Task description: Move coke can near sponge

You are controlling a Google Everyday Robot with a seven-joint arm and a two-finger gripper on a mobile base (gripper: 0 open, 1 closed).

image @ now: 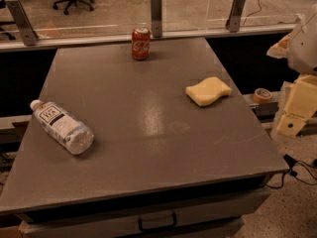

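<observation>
Water bottle (62,127) lying front left, sponge (208,91) right, coke can (140,43) far edge, gripper (297,110) cropped at right, state unclear.

A red aluminium coke can (140,43) is stood upright, far left of the hand (296,114) beside the counter (148,143); a pale yellow wavy foam sponge (208,91) is laid flat nearer.

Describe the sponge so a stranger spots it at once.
On the grey table, look to the right side, toward the gripper hanging beyond that edge. The sponge lies flat: pale yellow with a wavy outline, unlike the upright red coke can or clear bottle.
</observation>
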